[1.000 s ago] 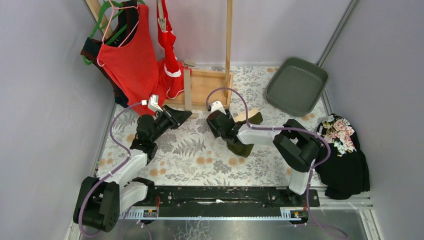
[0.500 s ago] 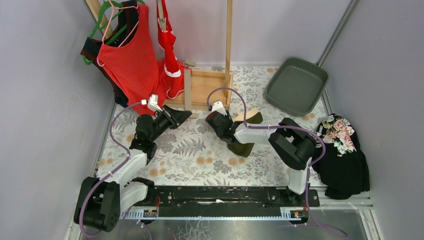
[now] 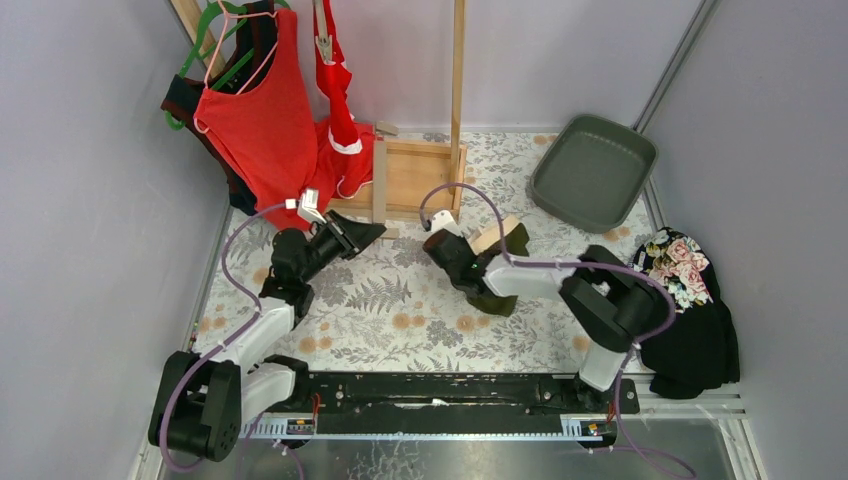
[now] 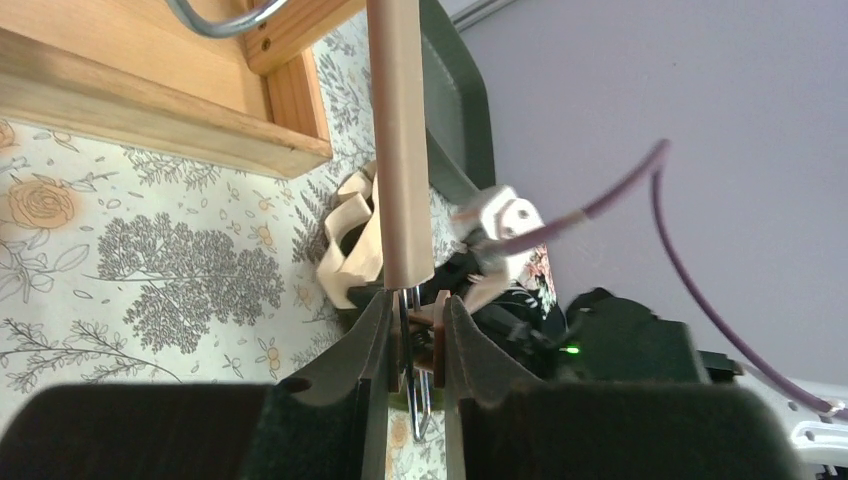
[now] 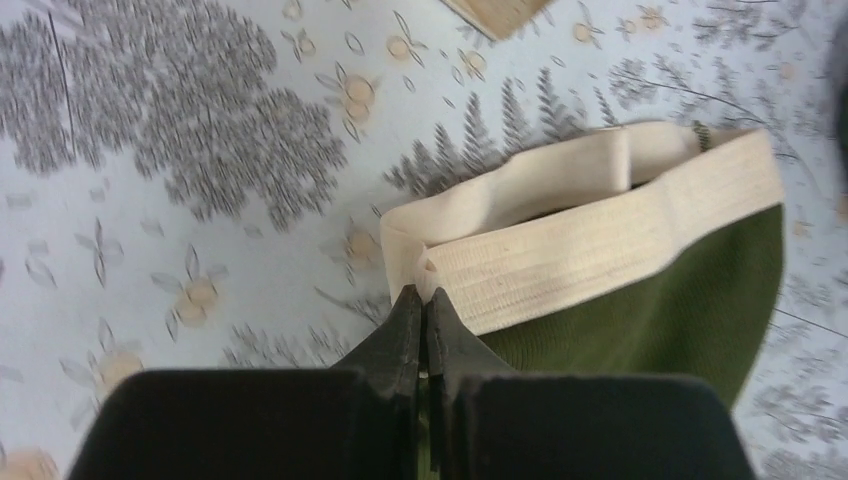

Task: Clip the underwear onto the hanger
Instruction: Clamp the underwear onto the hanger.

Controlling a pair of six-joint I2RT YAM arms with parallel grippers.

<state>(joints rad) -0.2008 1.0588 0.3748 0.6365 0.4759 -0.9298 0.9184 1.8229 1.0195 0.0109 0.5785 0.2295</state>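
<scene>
The olive briefs [image 5: 650, 300] lay on the surface just in front of the wooden rack base [image 3: 415, 170], with the right fingers [image 5: 400, 330] pressed together on a corner of their cream waistband [image 5: 600, 240]. The left fingers [image 4: 375, 340], near that base, clamped what seemed the hanger's metal clip [image 4: 418, 400]. The red briefs [image 3: 338, 100] hung above its left end.

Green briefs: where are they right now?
Top view: green briefs lie right of centre on the table, by the wooden frame; right pincer closed at their waistband.
</scene>
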